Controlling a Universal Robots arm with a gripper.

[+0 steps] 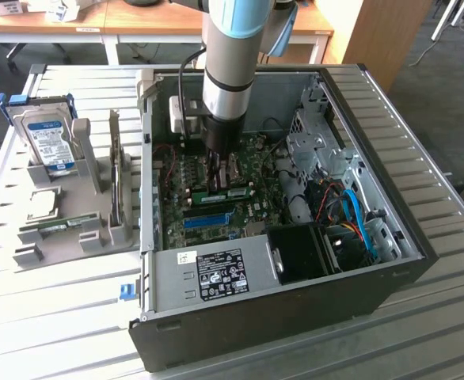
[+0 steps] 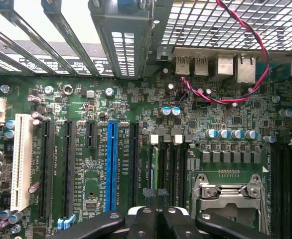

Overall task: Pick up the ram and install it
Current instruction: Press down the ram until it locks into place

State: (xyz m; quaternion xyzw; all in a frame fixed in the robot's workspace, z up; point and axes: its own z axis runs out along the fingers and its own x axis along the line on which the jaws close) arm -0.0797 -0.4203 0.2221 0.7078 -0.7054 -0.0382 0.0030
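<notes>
Green ram (image 2: 155, 193) gripped edge-on in clenched jaws above the memory slots (image 2: 172, 159) in the wrist view, gripper (image 1: 216, 176) seen lowered into the open computer case (image 1: 390, 237) at centre of the exterior view.

The gripper (image 2: 158, 219) is cut off by the wrist picture's edge, so its fingers are not seen whole. In the exterior view, the arm (image 1: 228, 71) is cropped above.

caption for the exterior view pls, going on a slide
Robot arm's hand lowered inside the open black computer case, over the green motherboard; blue-labelled silver hard drive stands in the grey rack beside it.
</notes>
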